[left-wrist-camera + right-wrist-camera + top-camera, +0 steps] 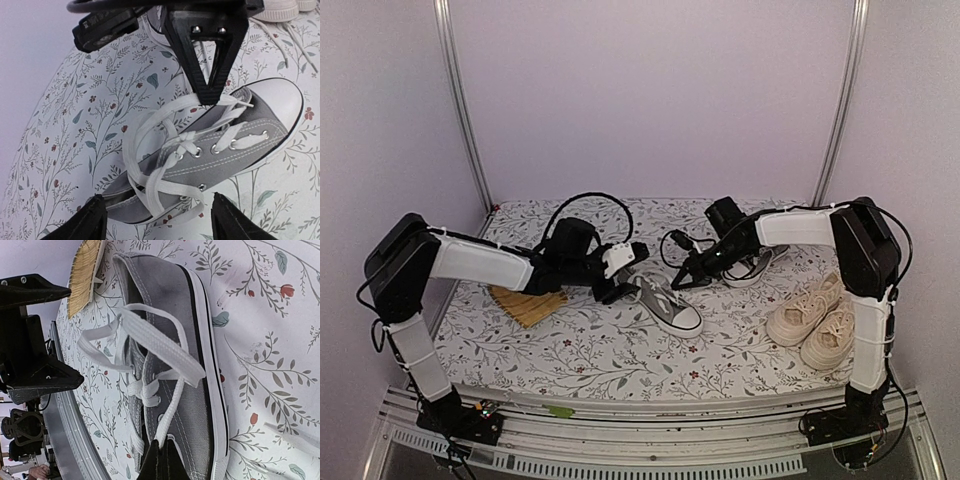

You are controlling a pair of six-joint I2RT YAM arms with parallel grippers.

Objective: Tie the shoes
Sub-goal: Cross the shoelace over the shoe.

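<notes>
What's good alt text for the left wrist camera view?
A grey sneaker with a white toe lies on a floral tablecloth, its laces loose. The shut right gripper pinches one of the laces from above; the open left gripper frames the bottom edge.

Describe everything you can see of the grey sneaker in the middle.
Grey canvas sneaker, white toe cap, white sole edged with a black stripe, metal eyelets. It stands on the floral cloth. Its white laces are crossed once, loops loose; the right pincer pinches one lace, the left pincer hangs open over its heel.
</notes>
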